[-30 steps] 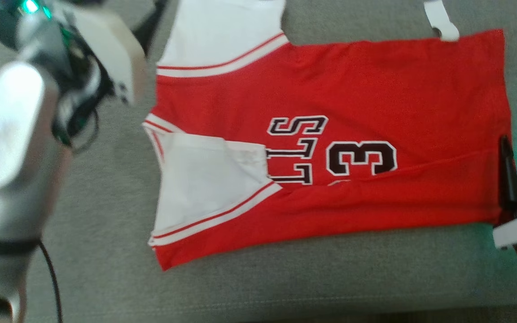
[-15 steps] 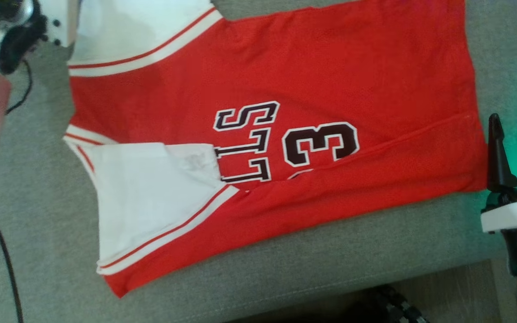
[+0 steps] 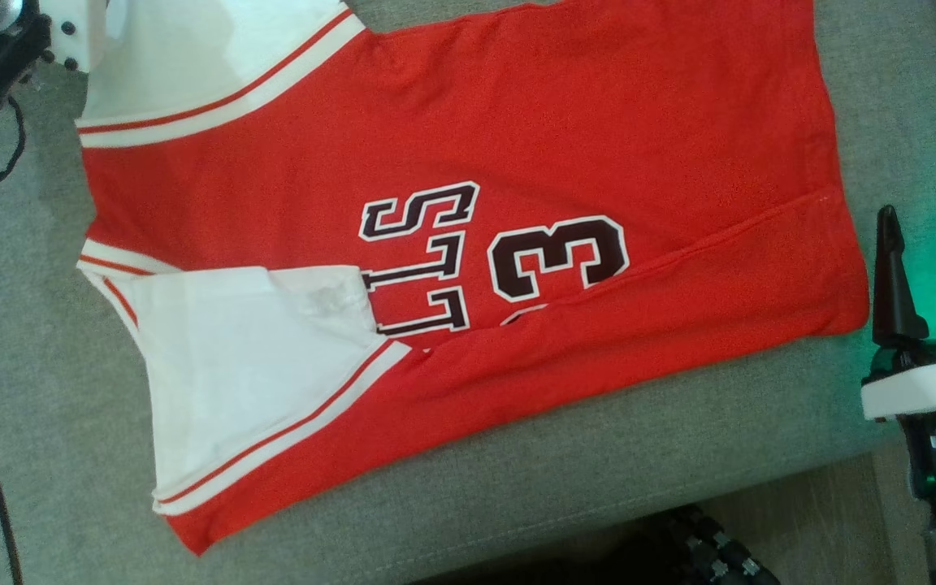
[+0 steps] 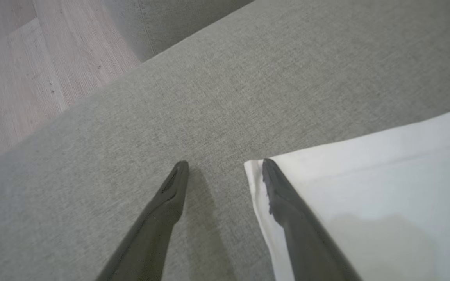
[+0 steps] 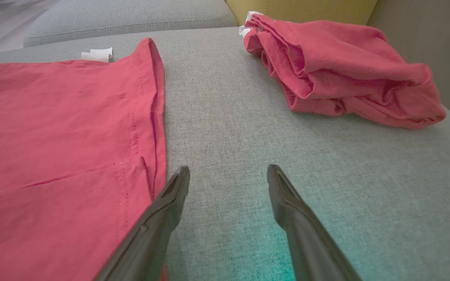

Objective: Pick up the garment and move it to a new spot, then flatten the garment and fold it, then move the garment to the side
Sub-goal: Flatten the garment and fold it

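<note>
The left tool (image 4: 225, 166) is held spread and empty, one finger over the corner of a white sleeve (image 4: 365, 175). The right tool (image 5: 229, 171) is likewise spread, with nothing gripped, just beside the hem of the red basketball jersey (image 3: 517, 122). The jersey is laid flat on the grey sofa cushion (image 3: 517, 487), its near edge folded over. A crumpled red garment (image 5: 346, 89) is seen farther along.

Soft, even, fairly bright light. A green glow tints the grey cushion (image 3: 598, 487) beside the right gripper (image 3: 923, 210). The head view is slightly soft, blurred upper left.
</note>
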Available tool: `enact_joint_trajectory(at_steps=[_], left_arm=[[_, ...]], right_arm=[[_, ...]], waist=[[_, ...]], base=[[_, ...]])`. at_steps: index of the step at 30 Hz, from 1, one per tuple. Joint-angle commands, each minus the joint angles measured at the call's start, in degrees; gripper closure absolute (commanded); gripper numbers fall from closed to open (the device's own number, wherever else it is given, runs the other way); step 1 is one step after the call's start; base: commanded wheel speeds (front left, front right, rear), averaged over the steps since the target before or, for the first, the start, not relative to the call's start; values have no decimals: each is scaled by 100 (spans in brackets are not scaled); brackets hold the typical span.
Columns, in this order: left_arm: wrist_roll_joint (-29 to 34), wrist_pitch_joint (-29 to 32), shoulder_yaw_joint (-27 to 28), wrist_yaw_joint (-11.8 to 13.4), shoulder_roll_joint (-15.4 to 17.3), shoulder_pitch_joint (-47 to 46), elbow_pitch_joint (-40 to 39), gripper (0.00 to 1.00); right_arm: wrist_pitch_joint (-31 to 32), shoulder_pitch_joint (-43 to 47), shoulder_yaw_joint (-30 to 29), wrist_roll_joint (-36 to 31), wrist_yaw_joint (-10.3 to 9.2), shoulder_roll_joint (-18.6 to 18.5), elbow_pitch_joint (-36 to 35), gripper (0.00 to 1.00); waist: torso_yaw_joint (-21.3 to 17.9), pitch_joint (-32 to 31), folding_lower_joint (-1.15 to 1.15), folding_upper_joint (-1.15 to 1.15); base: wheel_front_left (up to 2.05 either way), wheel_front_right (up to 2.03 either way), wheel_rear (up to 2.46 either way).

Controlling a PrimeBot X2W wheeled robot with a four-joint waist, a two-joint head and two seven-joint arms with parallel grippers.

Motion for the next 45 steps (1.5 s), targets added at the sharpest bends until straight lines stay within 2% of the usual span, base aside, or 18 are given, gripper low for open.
enact_joint_trajectory(at_steps=[1, 3, 4, 5, 6, 10, 16, 22, 28, 32, 45], left_arm=[[-28, 31, 78, 3, 276, -227, -92, 0], [-71, 116, -60, 3, 305, -248, -68, 0], [-74, 143, -133, 3, 330, -261, -63, 19], [-145, 182, -224, 3, 356, -267, -51, 82], [-189, 232, -289, 3, 364, -262, -56, 100], [-435, 310, -496, 3, 425, -275, -193, 100], [-483, -271, -707, 3, 486, -381, -427, 100], [-701, -568, -976, 3, 449, -404, -715, 100], [-870, -666, -1272, 2, 426, -418, -1098, 100], [-921, -677, -1394, 2, 461, -433, -1319, 100], [-976, -694, -1624, 2, 543, -390, -1944, 100]], right_arm=[[-76, -9, 85, -15, -5, -67, -126, 0], [-83, -16, 77, -16, -5, -64, -112, 0], [-84, -18, 67, -16, -5, -66, -108, 0], [-86, -18, 40, -19, -5, -69, -103, 0], [-84, -15, 30, -21, -5, -70, -103, 0], [-80, -24, 7, -35, -5, -70, -133, 0], [-6, -277, 120, 12, -5, -113, -249, 0], [701, -1102, 528, 405, -5, -307, -159, 0], [1573, -2056, 802, 712, -5, -528, 495, 0], [1867, -2448, 931, 759, -5, -596, 928, 0], [2004, -3449, 1366, 755, -5, -634, 2385, 0]], waist=[[-11, 4, 0, 0], [-27, -1, 0, 0], [-32, -7, 0, 0], [-36, -22, 0, 0], [-35, -32, 0, 0], [-10, -65, 0, 0], [73, -217, 0, 0], [220, -466, 0, 0], [458, -609, 0, 0], [564, -613, 0, 0], [849, -563, 0, 0]], base=[[0, 0, 0], [0, 0, 0], [0, 0, 0], [0, 0, 0], [0, 0, 0], [0, 0, 0], [0, 0, 0], [0, 0, 0], [0, 0, 0], [0, 0, 0], [0, 0, 0]])
